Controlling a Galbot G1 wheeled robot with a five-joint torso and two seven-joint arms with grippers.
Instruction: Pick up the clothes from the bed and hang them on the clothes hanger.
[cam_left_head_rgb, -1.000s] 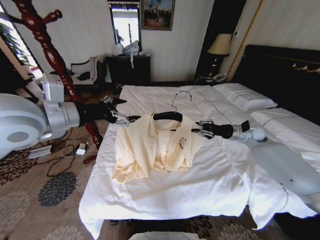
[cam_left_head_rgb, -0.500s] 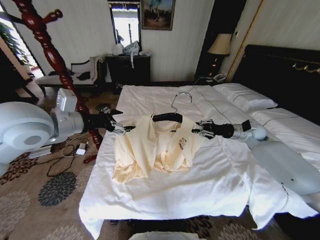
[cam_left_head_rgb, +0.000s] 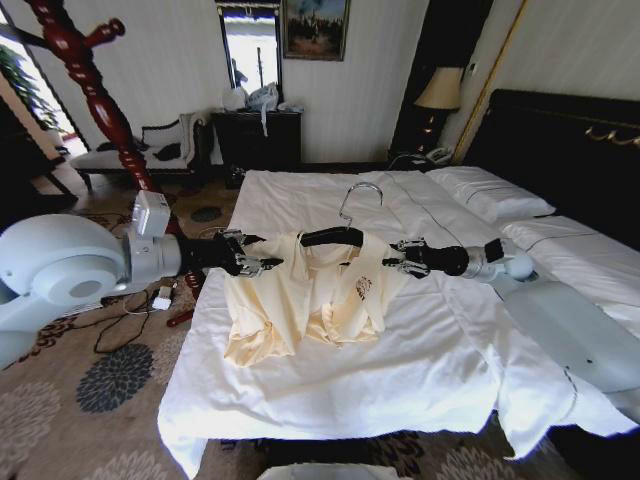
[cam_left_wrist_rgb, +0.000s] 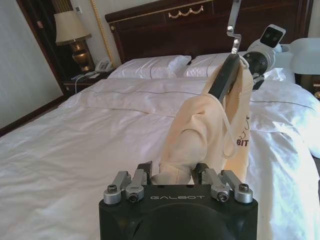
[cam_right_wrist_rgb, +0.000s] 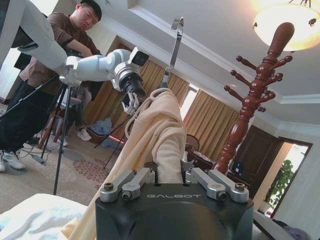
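While the cream-yellow clothes (cam_left_head_rgb: 305, 300) hang draped over the black clothes hanger (cam_left_head_rgb: 333, 236), the right pincer grips one shoulder of the garment and the left is closing on the other. The left pincer (cam_left_head_rgb: 262, 264) is closing on the shoulder cloth at the hanger's left end; in the left wrist view its fingers (cam_left_wrist_rgb: 142, 175) are around a bunched fold of the pale fabric (cam_left_wrist_rgb: 210, 130), which rises from the pincer (cam_left_wrist_rgb: 172, 175) toward the dark hanger bar (cam_left_wrist_rgb: 225, 75). The right pincer (cam_left_head_rgb: 396, 266) is clenched on the opposite shoulder; in the right wrist view the cloth (cam_right_wrist_rgb: 155, 135) runs up from between its fingers (cam_right_wrist_rgb: 142, 176), and the other arm's pincer (cam_right_wrist_rgb: 134, 102) shows farther off at the far end of the garment.

The hanger sits inside the shoulders, its silver wire hook (cam_left_head_rgb: 360, 195) standing above the collar. The upper part of the garment is lifted between the two arms, while the lower part and the sleeves lie wrinkled on the white duvet of the bed (cam_left_head_rgb: 420, 370), near its left edge. A small dark emblem (cam_left_head_rgb: 364, 286) marks the chest.

Beyond the bed, a dark red wooden coat stand (cam_left_head_rgb: 95, 95) rises at the robot's left, and a lamp (cam_left_head_rgb: 440, 90) stands by the dark headboard (cam_left_head_rgb: 560, 140).
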